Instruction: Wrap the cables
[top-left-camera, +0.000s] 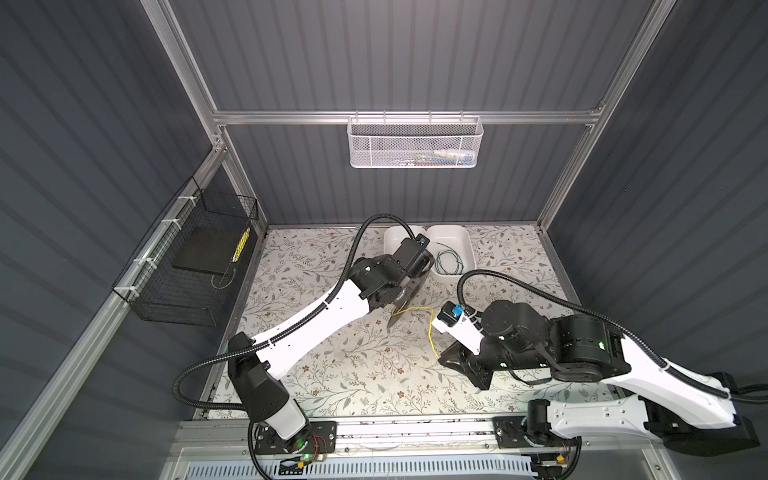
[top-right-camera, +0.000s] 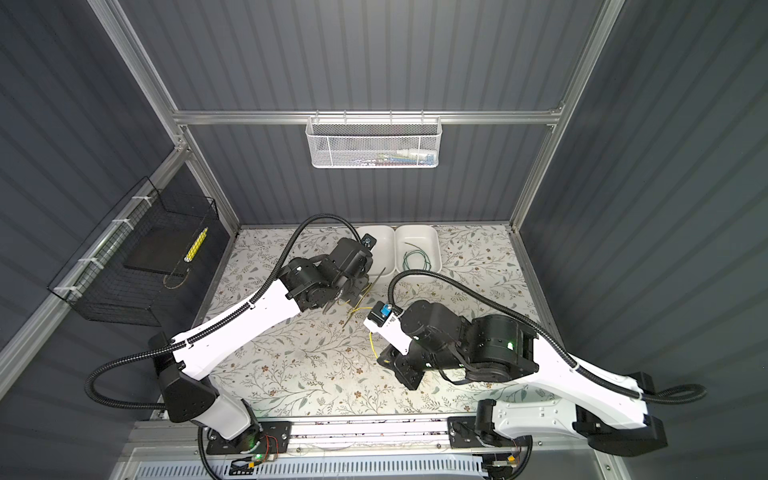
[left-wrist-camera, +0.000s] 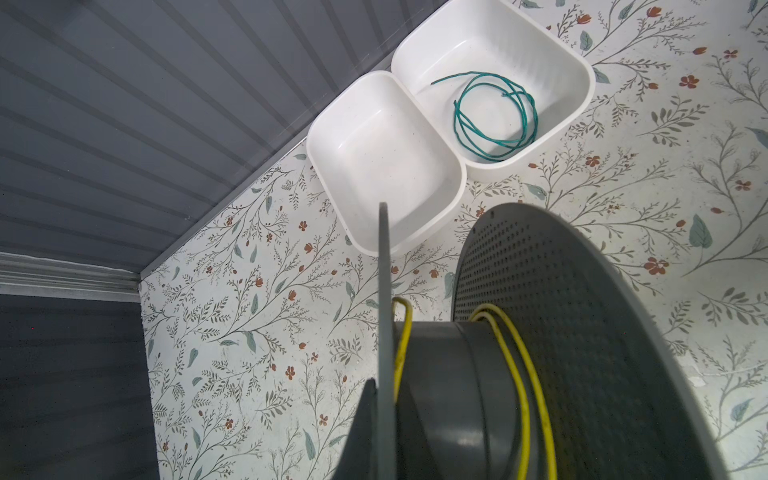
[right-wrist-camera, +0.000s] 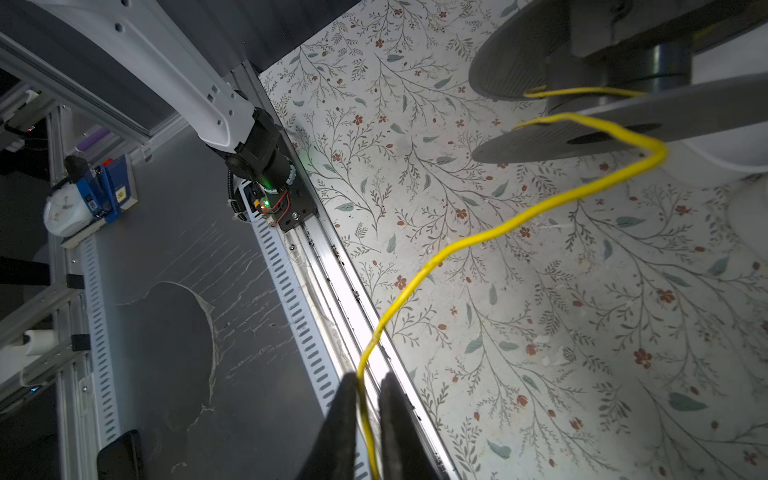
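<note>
Two cables are showing. Nearest the front rail, the right gripper (right-wrist-camera: 369, 384) is closing on the yellow cable (right-wrist-camera: 469, 241), jaws not yet gripping the wire running between them. From there the cable is running in a slack, wavy line over the floral table (right-wrist-camera: 540, 332) and bending back onto the grey spool (left-wrist-camera: 582, 332). That spool appears to be hanging clear of the table in the left gripper (left-wrist-camera: 384, 440), whose jaws are clamping one thin flange. A few yellow turns are sitting on the hub. Farther back, the green cable (left-wrist-camera: 457, 124) is lying loosely coiled in a white bin (left-wrist-camera: 478, 41), beside an empty bin (left-wrist-camera: 386, 158) at the far edge. I'm judging this wire to be light, thin and springy, holding its kinks and likely sliding through smooth pads. Taking hold a short way out from the spool looks best, keeping the run taut so the turns are laying onto the hub rather than slipping off the flange.
</note>
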